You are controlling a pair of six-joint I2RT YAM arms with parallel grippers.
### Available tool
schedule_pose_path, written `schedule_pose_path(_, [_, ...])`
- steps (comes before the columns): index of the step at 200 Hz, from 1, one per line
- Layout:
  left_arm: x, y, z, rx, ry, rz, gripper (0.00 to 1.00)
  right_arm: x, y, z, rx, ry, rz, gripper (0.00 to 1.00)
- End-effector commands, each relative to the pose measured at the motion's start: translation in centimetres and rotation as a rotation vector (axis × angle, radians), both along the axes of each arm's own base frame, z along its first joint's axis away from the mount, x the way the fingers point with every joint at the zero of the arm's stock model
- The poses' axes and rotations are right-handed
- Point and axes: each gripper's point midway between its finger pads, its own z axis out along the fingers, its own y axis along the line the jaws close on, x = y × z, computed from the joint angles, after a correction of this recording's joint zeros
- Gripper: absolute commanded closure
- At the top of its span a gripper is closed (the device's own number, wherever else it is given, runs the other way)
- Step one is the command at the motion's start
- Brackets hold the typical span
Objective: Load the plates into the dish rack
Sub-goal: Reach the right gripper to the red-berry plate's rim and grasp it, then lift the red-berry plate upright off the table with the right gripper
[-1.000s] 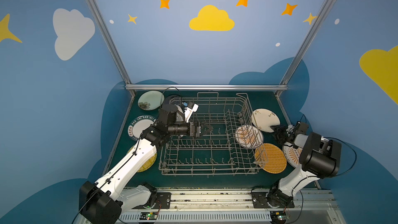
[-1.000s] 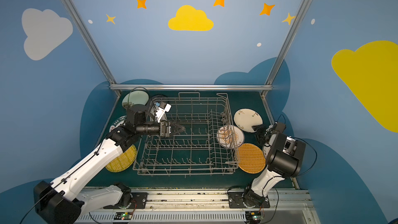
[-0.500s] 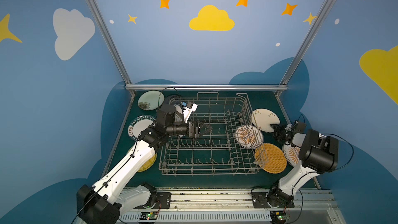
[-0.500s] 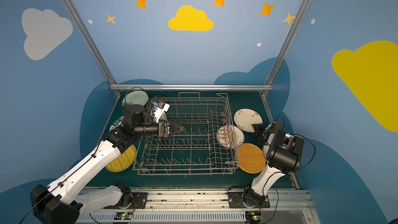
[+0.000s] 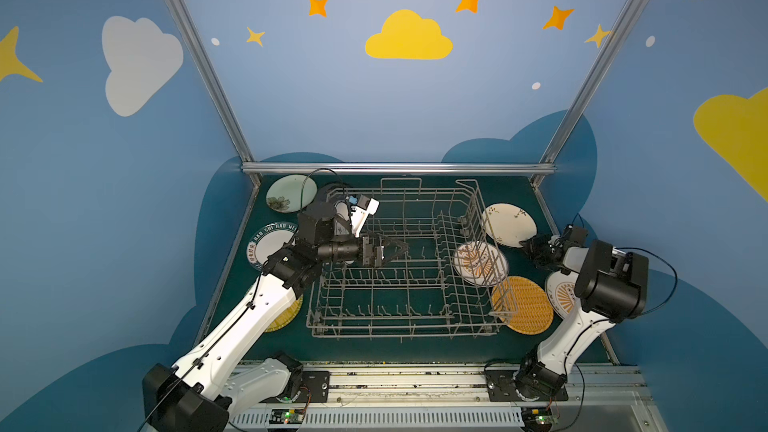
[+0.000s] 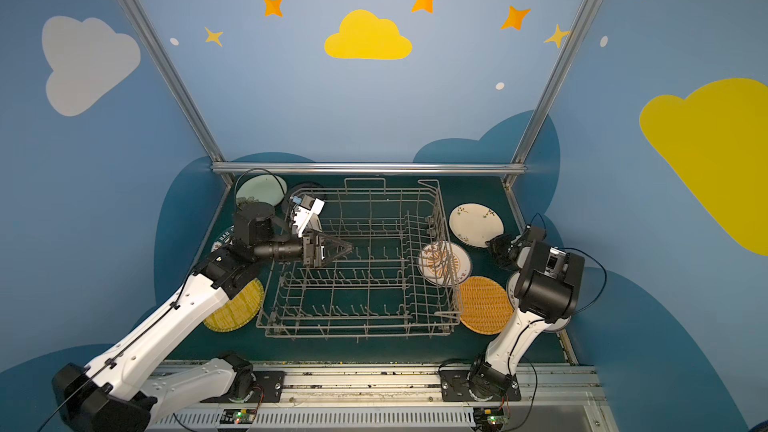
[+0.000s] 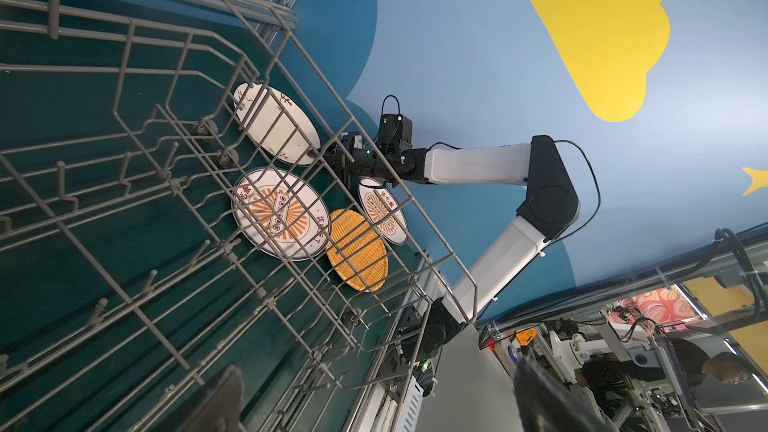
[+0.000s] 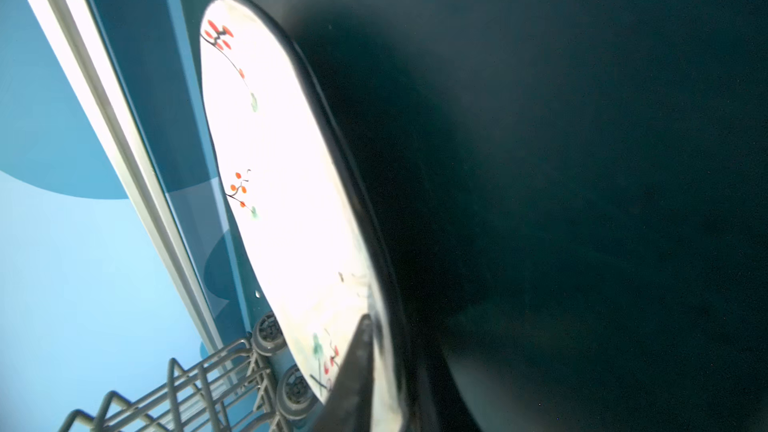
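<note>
The right jaws are pinching the near rim of the white berry-sprig plate (image 5: 508, 224) right of the dish rack (image 5: 399, 329), while the left jaws are hanging wide open and empty over the rack's left side

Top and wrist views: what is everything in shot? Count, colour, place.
grey wire dish rack: one, centre, no plates in it.
white round plates with orange sunburst: two, one beside the rack's right wall, another under the right arm.
woven-pattern round plates: two, orange right of the rack, yellow under the left arm.
white round plate with red flower sprigs: one, far right.
pale green floral round plate: one, far left.
white round plate with dark lettered rim: one, left of rack.
black round plate: one, mostly hidden behind the left wrist.
left pincer: black, open, above the rack.
right pincer: black, closed on the sprig plate's rim.
</note>
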Motion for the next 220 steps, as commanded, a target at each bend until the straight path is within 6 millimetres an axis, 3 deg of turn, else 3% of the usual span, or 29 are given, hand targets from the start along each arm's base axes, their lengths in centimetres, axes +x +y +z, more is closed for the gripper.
schedule_pose_path(1, [-0.3, 0.2, 1.2, -0.006, -0.051, 0.000, 0.00, -1.2, 1.0, -2.5, 0.015, 0.106, 0.015, 0.94])
schedule_pose_path(24, [-0.3, 0.2, 1.1, 0.002, -0.056, 0.004, 0.00, -1.2, 1.0, -2.4, 0.020, 0.100, 0.014, 1.00])
schedule_pose_path(66, [-0.2, 0.3, 1.0, 0.006, -0.056, 0.007, 0.00, -1.0, 1.1, -1.0, 0.004, 0.020, 0.017, 1.00])
schedule_pose_path(179, [0.7, 0.1, -0.4, 0.033, -0.027, 0.018, 0.00, 2.7, 0.3, 9.3, 0.024, -0.468, 0.008, 1.00])
schedule_pose_path(220, [1.1, 0.1, -1.0, 0.052, -0.021, 0.028, 0.00, 3.5, 0.1, 11.1, 0.063, -0.567, 0.002, 1.00])
